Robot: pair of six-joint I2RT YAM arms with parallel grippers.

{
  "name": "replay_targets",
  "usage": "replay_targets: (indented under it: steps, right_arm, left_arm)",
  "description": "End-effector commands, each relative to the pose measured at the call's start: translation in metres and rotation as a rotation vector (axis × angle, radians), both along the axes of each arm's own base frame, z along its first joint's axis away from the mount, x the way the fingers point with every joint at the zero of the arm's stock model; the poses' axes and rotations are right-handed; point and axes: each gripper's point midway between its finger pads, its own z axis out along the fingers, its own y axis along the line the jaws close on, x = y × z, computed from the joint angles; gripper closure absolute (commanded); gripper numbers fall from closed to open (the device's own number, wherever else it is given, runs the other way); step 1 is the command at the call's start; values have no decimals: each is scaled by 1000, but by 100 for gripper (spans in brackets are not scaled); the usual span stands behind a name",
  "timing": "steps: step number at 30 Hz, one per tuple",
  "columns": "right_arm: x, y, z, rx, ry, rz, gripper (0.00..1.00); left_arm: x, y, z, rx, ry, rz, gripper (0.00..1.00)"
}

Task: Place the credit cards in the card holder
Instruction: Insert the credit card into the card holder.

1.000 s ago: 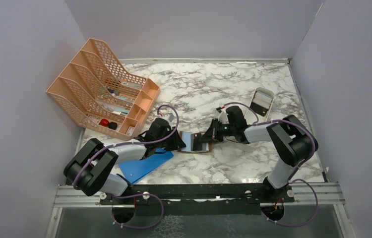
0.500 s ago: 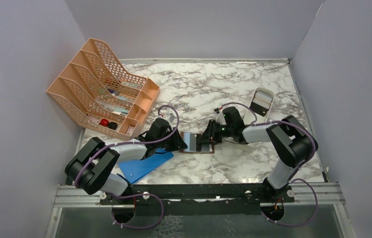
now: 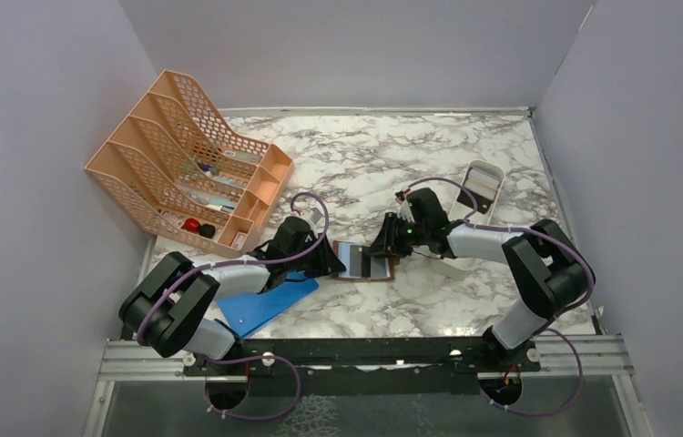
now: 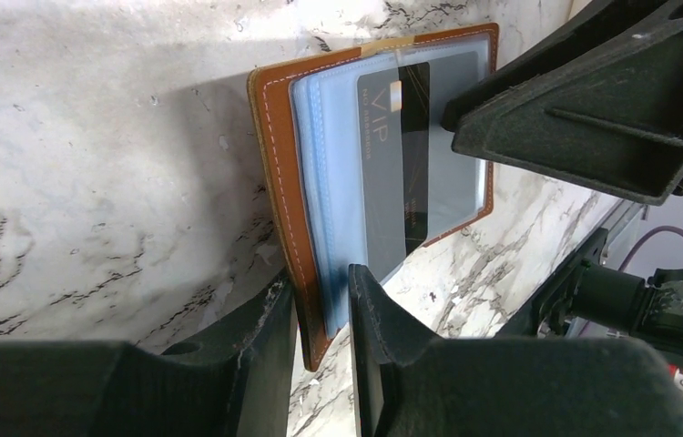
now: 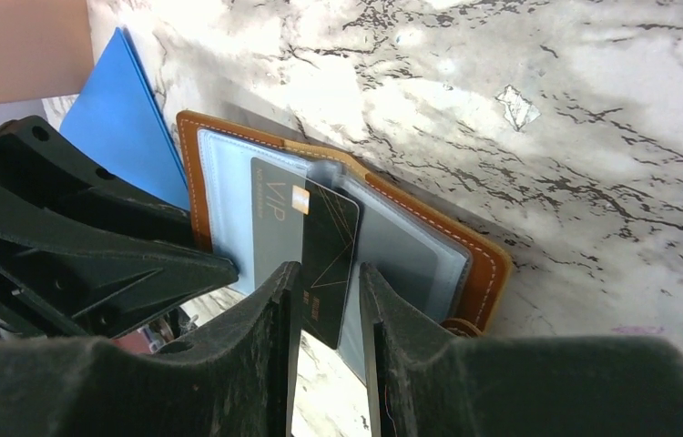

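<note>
**Two arms meet over the card holder** (image 4: 276,164), a brown leather wallet lying open on the marble table (image 3: 365,155) near the blue board (image 5: 124,118). From above, the arms hide only part of it, and pale sleeves and a dark strip show between the black fingers.

The wrist cameras tell more. The left gripper (image 4: 320,293) is clamped on the wallet's edge, with one finger on each side of the cover and its sleeves. The right gripper (image 5: 327,282) is part open over the dark card (image 5: 329,232). The card (the letters VIP read through clear plastic) sits inside a sleeve. A pale blue layer (image 4: 333,182) lies under the sleeves; whether it is a card cannot be told.

The overhead view takes in the orange rack (image 3: 188,159) and the white tray (image 3: 482,182), both well apart from the wallet.

Against a second ago, the right gripper has opened partway. The wallet and the left arm have not shifted.
</note>
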Motion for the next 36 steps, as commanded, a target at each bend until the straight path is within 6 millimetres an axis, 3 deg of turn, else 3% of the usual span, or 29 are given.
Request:
replay_targets:
  steps: [1, 13, 21, 29, 36]
  right_arm:
    - [-5, 8, -5, 26, 30, 24, 66]
    - [-11, 39, 8, 79, 22, 68, 70]
    - [-18, 44, 9, 145, 50, 66, 75]
    - [-8, 24, 16, 5, -29, 35, 73]
    - [-3, -2, 24, -130, -128, 14, 76]
  left_arm:
    - [-2, -9, 8, -46, -11, -29, 72]
    - [-2, -18, 13, -57, -22, -51, 71]
    - [0, -22, 15, -59, -27, -60, 71]
    - [3, -23, 33, -73, -65, -64, 65]
    - [3, -26, 48, -102, -91, -74, 66]
